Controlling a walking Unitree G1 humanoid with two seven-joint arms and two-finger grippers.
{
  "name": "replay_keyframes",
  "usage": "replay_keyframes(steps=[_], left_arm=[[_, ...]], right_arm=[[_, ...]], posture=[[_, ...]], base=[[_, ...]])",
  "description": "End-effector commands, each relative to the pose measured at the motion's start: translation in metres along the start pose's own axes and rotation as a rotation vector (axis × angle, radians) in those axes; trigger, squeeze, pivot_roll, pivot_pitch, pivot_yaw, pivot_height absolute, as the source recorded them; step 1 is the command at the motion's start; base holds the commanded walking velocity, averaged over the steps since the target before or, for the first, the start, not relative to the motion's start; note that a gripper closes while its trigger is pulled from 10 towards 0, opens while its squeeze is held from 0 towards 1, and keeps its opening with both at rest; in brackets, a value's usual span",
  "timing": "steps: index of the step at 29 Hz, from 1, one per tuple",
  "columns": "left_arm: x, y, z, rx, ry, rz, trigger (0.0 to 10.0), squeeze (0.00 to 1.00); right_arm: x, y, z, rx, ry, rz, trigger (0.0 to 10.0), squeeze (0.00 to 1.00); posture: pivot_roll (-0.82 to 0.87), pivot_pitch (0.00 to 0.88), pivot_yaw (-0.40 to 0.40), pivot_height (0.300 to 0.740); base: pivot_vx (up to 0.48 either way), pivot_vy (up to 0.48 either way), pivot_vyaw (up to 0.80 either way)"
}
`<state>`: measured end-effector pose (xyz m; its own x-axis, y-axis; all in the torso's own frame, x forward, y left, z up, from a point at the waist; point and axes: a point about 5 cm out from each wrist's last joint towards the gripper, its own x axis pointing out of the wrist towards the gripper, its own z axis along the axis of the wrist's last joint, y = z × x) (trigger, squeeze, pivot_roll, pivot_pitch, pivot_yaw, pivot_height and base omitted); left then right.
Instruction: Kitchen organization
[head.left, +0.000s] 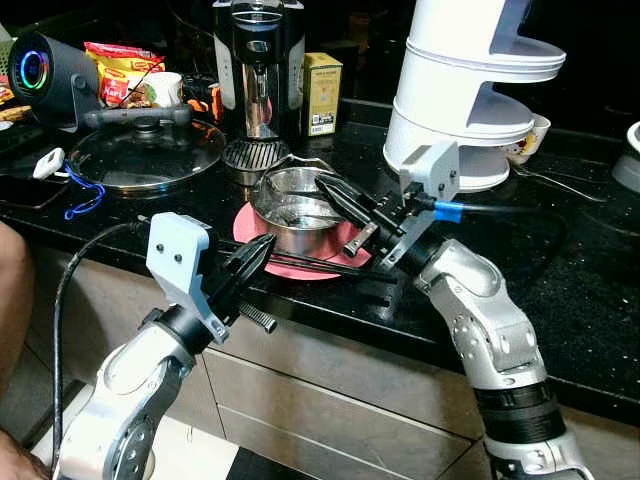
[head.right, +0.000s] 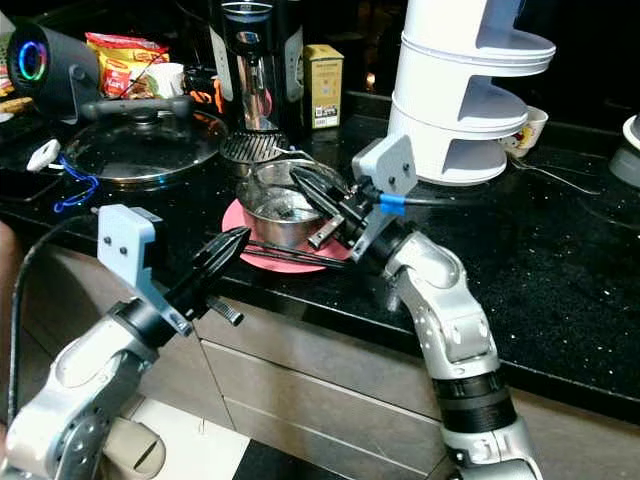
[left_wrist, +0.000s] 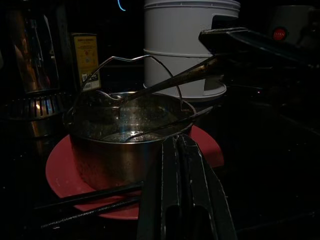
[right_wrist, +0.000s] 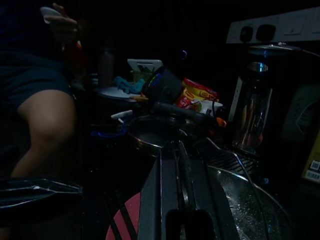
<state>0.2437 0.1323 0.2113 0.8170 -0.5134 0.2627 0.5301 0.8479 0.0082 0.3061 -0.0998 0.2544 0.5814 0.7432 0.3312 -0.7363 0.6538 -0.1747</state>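
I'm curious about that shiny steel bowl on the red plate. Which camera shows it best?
The left eye view: the steel bowl sits well lit on its red plate. The right eye matches; both wrist views show it dark.

Black surface (head.left: 560, 260) before me carries: red plate (head.left: 262, 232) at 12 o'clock, glass lid (head.left: 145, 152) at 10, white rack (head.left: 470, 100) at 1.

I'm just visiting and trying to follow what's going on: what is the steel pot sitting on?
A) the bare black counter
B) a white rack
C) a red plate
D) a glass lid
C: the pot stands on a red plate at the counter's front edge, with dark chopsticks lying across the plate; the glass lid lies apart, further along the counter.
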Motion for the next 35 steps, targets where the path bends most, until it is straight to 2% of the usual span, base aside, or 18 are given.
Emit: replay_keyframes(steps=[1,8,16,17,21,24,25,26,28,33,34,35], left_arm=[[0.001,-0.002,0.001,-0.011,-0.001,-0.015,10.0,0.0],[0.002,-0.003,0.001,-0.011,-0.002,-0.02,10.0,0.0],[0.002,-0.003,0.001,-0.013,0.0,-0.022,10.0,0.0],[0.001,-0.003,0.001,-0.015,0.002,-0.02,10.0,0.0],[0.002,-0.003,0.001,-0.016,-0.001,-0.017,10.0,0.0],[0.003,-0.003,0.002,-0.012,-0.007,-0.015,10.0,0.0],[0.003,-0.003,0.002,-0.012,-0.007,-0.015,10.0,0.0],[0.004,-0.002,0.002,-0.011,-0.009,-0.015,10.0,0.0],[0.005,-0.001,0.003,-0.009,-0.01,-0.014,10.0,0.0],[0.007,0.0,0.002,-0.005,-0.004,-0.01,10.0,0.0],[0.008,0.0,0.0,-0.004,0.001,-0.003,10.0,0.0],[0.009,0.0,0.0,-0.004,0.003,-0.001,10.0,0.0]], right_arm=[[-0.003,0.001,0.007,0.007,-0.024,0.04,0.0,0.0],[-0.014,-0.001,0.016,0.044,-0.051,0.109,0.0,0.0],[-0.023,0.0,0.029,0.155,-0.167,0.167,0.0,0.0],[-0.024,-0.003,0.032,0.191,-0.21,0.142,0.0,0.0],[-0.025,-0.012,0.035,0.238,-0.27,0.063,0.0,0.0],[-0.038,-0.042,0.048,0.394,-0.49,-0.144,0.0,0.0],[-0.038,-0.042,0.048,0.394,-0.49,-0.144,0.0,0.0],[-0.048,-0.055,0.057,0.465,-0.602,-0.197,0.0,0.0],[-0.058,-0.066,0.065,0.488,-0.675,-0.246,0.0,0.0],[-0.056,-0.071,0.058,0.43,-0.594,-0.333,0.0,0.0],[-0.053,-0.074,0.048,0.331,-0.472,-0.424,0.6,0.0],[-0.052,-0.075,0.045,0.283,-0.425,-0.452,4.3,0.0]], posture=[[0.05,0.0,-0.053,0.74],[0.05,0.0,-0.053,0.74],[0.05,0.0,-0.049,0.74],[0.05,0.0,-0.048,0.74],[0.05,0.0,-0.045,0.74],[0.05,0.0,-0.041,0.74],[0.05,0.0,-0.041,0.74],[0.05,0.0,-0.036,0.74],[0.05,0.0,-0.034,0.74],[0.04,0.0,-0.031,0.74],[0.04,0.0,-0.029,0.74],[0.04,0.0,-0.027,0.74]], base=[[0.0,0.0,0.0],[0.0,0.0,0.0],[0.0,0.0,0.0],[0.0,0.0,0.0],[0.0,0.0,0.0],[0.0,0.0,0.0],[0.0,0.0,0.0],[0.0,0.0,0.0],[0.0,0.0,0.0],[0.0,0.0,0.0],[0.0,0.0,0.0],[0.0,0.0,0.0]])
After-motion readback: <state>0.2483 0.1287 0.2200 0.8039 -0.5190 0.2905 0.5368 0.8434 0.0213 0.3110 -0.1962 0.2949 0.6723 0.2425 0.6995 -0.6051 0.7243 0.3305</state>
